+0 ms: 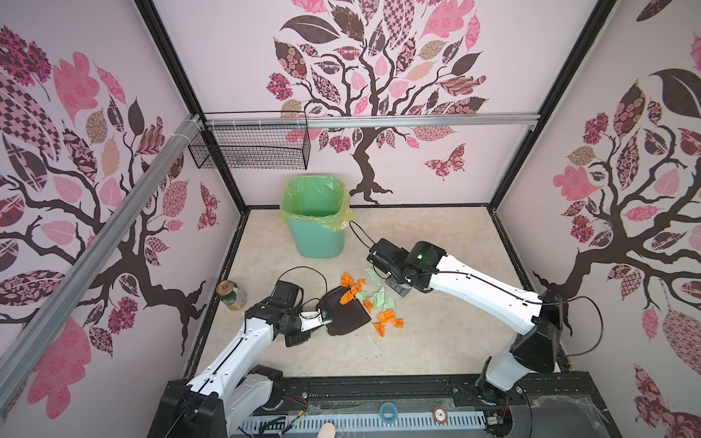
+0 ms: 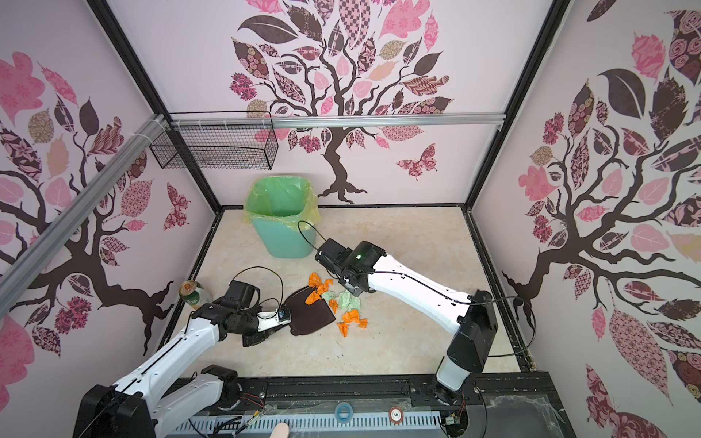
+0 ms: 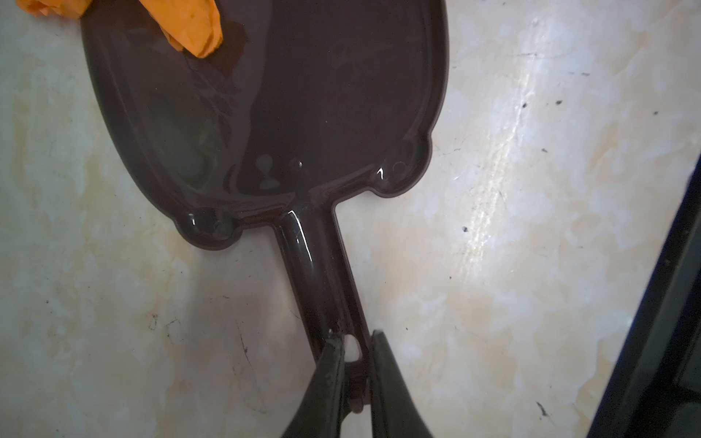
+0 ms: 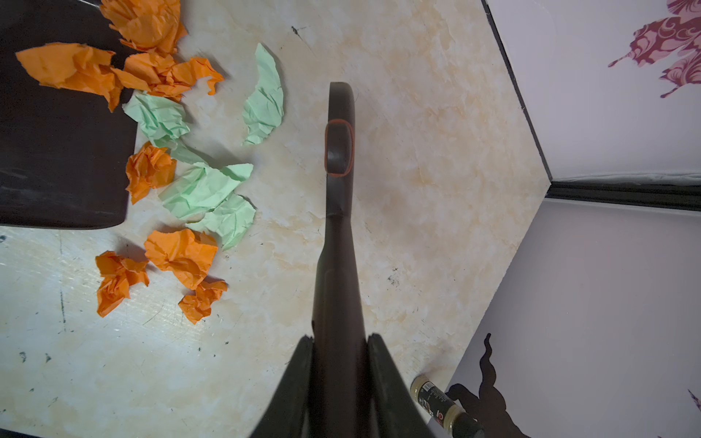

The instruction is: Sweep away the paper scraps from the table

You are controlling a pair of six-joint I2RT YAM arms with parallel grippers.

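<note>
The paper scraps, orange and mint green wads, lie bunched mid-table along the open edge of a dark brown dustpan. One orange scrap rests on the pan's lip. My left gripper is still part open at the end of the dustpan handle, and the pan lies flat. To the right of the scraps, my right gripper is shut on a dark brush. Its bristles are hidden.
A mint-green bin with a yellow liner stands at the back, beyond the scraps. A can sits by the left wall near my left arm. A small bottle stands by the wall. A wire basket hangs above.
</note>
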